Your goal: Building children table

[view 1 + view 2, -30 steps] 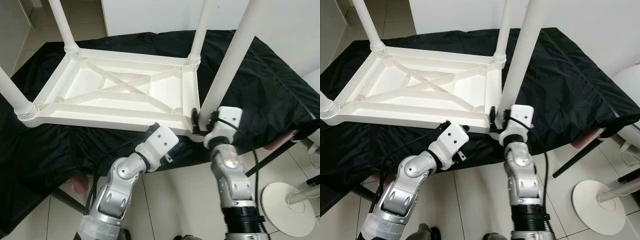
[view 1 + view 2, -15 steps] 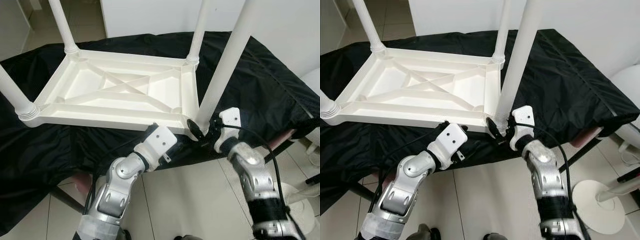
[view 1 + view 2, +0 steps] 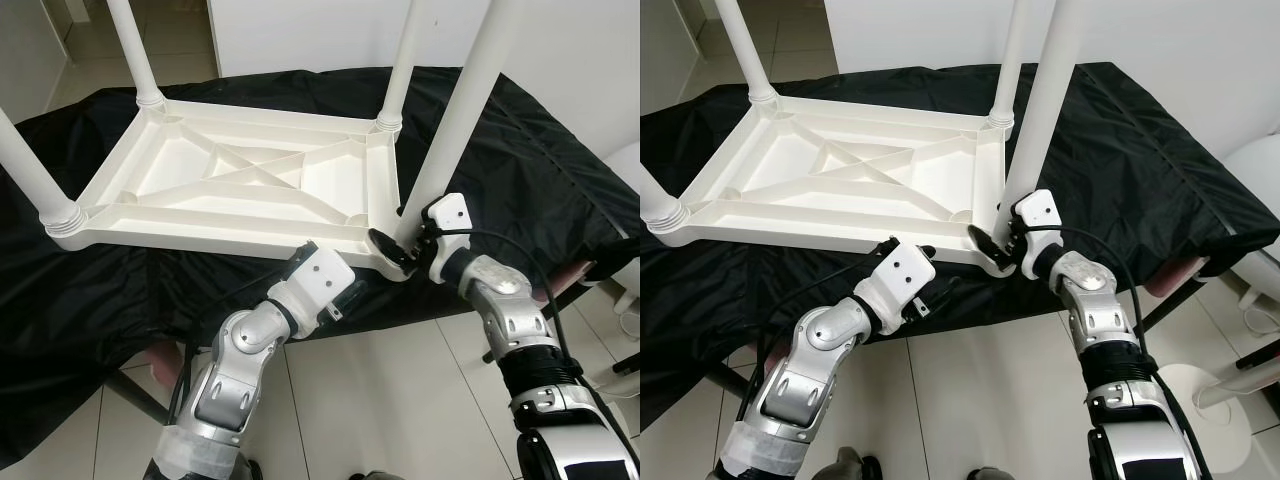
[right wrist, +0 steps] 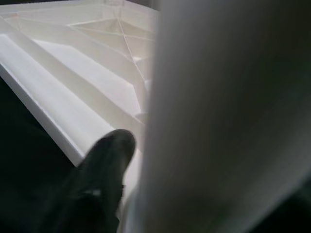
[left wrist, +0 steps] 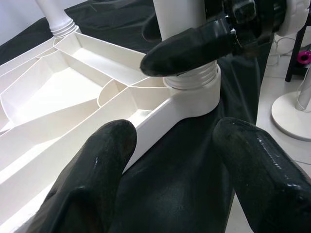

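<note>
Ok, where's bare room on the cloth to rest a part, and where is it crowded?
Free: black cloth right of the upturned table, out to its right edge, and the strip along the near edge on the left. Crowded: the near-right corner, where the right gripper stands open around the leg and the open left gripper hovers.

The left arm rises from 7 o'clock, elbow bent, its wrist aimed toward 1 o'clock. The left gripper (image 5: 172, 160) has its two black fingers (image 5: 97, 170) spread wide apart, holding nothing. The right arm comes up from 5 o'clock and bends toward 10 o'clock. The right gripper (image 3: 397, 243) is open around the leg (image 3: 455, 120) base.
</note>
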Motion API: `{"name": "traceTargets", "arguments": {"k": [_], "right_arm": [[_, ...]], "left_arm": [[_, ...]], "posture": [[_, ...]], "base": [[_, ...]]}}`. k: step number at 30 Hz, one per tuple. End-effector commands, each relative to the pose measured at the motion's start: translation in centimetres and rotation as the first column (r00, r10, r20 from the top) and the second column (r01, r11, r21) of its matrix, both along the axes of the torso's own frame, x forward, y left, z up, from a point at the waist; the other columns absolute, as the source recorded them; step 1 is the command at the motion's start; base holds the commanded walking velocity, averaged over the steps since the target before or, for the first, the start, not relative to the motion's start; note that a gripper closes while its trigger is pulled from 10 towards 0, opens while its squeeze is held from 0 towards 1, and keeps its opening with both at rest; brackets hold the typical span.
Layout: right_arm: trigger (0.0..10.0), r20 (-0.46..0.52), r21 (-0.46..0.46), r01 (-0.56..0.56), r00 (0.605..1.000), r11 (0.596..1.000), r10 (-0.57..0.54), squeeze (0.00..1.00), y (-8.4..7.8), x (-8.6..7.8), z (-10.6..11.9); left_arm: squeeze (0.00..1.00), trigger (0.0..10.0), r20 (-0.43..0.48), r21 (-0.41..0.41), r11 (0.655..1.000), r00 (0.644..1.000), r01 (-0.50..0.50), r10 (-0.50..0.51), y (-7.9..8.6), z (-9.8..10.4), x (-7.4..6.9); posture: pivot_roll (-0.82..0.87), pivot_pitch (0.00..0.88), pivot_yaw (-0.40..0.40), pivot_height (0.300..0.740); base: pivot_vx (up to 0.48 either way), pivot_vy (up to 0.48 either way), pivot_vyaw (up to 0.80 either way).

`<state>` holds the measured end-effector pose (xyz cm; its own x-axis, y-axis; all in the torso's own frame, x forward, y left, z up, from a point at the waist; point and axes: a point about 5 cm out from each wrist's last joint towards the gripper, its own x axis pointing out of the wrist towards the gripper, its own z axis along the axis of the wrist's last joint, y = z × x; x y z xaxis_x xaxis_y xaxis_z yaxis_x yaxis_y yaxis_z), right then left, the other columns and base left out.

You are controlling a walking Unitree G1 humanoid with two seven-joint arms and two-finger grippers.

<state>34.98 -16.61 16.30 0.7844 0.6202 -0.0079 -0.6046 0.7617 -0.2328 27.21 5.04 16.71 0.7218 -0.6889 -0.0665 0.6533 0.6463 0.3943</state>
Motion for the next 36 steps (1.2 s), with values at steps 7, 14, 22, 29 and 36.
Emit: {"name": "traceTargets", "arguments": {"k": [7,14,22,29,36], "right_arm": [[0.0,-0.060,0.002,-0.054,0.997,0.999,0.054,0.00,0.2,-0.1,-1.3],[10.0,-0.065,0.079,0.023,0.998,0.997,-0.017,0.00,0.6,0.0,-1.3],[10.0,-0.082,0.202,0.179,0.983,0.963,-0.165,0.00,1.6,-0.3,-1.0],[10.0,-0.180,0.247,0.461,0.886,0.852,-0.428,0.00,2.5,-1.4,-2.0],[10.0,-0.204,0.277,0.638,0.769,0.718,-0.605,0.00,5.3,-3.3,-2.0]], "left_arm": [[0.00,10.0,0.024,-0.019,0.992,0.992,-0.122,0.123,0.7,0.0,0.3],[0.00,10.0,0.022,-0.011,0.993,0.993,-0.117,0.117,0.8,-0.1,0.2],[0.00,10.0,0.010,-0.025,0.993,0.994,-0.112,0.112,0.6,-0.1,0.1],[0.00,10.0,-0.018,-0.065,0.992,0.994,-0.108,0.107,0.4,0.0,0.1],[0.00,10.0,-0.020,-0.067,0.992,0.995,-0.103,0.102,0.1,-0.1,0.1]], "posture": [[-0.05,0.106,-0.011,0.740],[-0.06,0.113,-0.007,0.740],[-0.07,0.121,-0.001,0.740],[-0.09,0.122,0.004,0.740],[-0.09,0.123,-0.005,0.740]], "base": [[0.000,0.000,0.00],[0.000,0.000,0.00],[0.000,0.000,0.00],[0.000,0.000,0.00],[0.000,0.000,0.00]]}}
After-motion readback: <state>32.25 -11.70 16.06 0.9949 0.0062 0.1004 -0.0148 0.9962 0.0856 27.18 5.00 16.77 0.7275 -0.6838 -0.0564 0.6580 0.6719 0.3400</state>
